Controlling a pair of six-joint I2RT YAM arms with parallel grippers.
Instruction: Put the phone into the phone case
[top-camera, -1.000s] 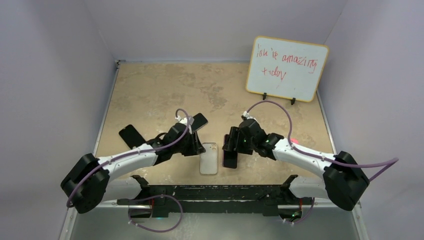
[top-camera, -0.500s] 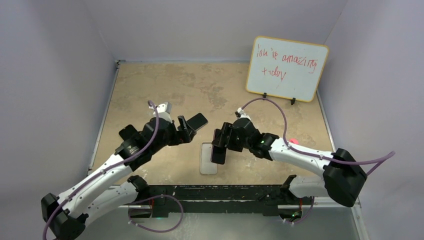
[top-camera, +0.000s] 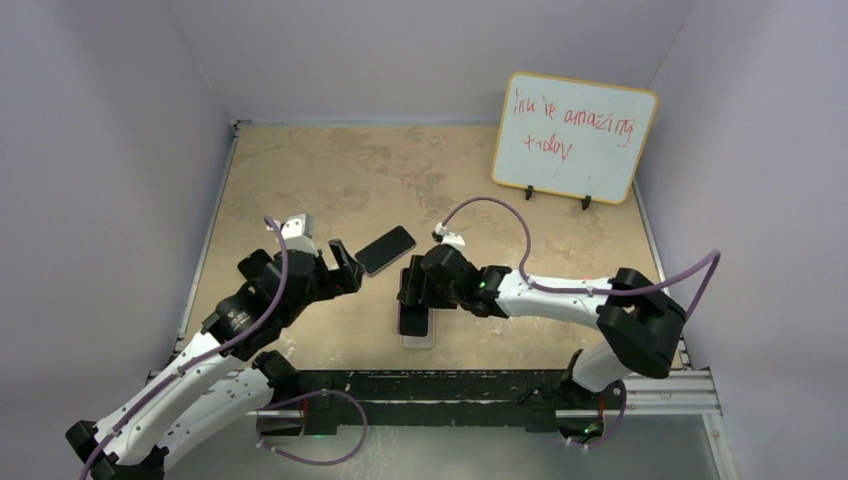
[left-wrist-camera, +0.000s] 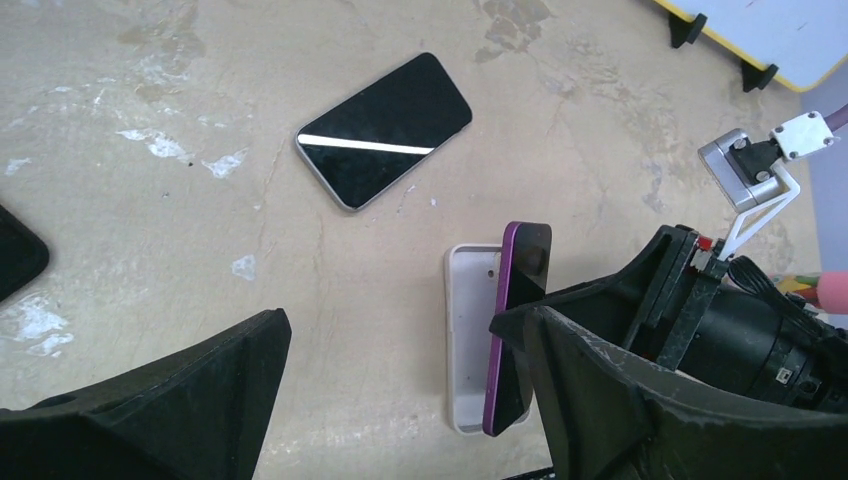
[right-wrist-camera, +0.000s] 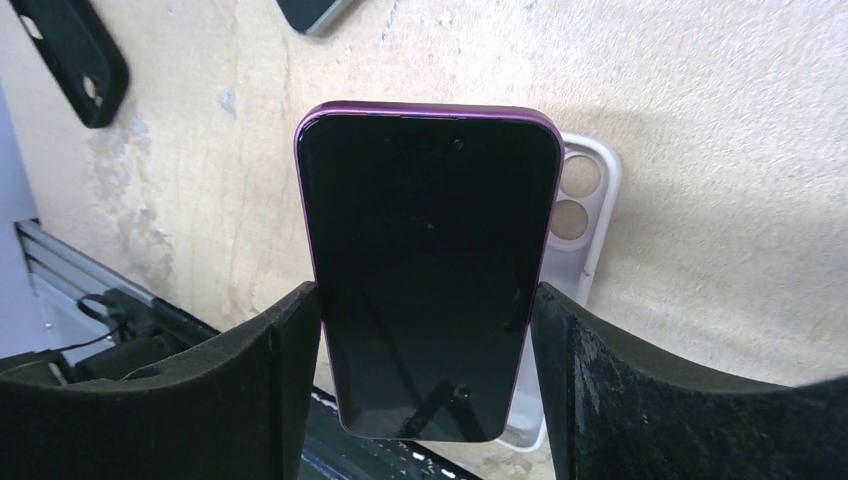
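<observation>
The right gripper (right-wrist-camera: 425, 330) clamps the purple phone (right-wrist-camera: 425, 270) by its two long edges, with the top and its rounded corners standing free of the pads. The phone is tilted up on edge over the white phone case (left-wrist-camera: 468, 340), its lower long side along the case's right rim; whether they touch cannot be told. The case lies open side up, its short near end close to the table's near edge. The bare table (top-camera: 330, 170) to the case's left leaves room. The left gripper (top-camera: 345, 265) hangs spread wide and empty, left of the case and apart from it. Just beyond lies a second phone (left-wrist-camera: 385, 130), screen up, and a black case (right-wrist-camera: 75, 60) sits further left.
</observation>
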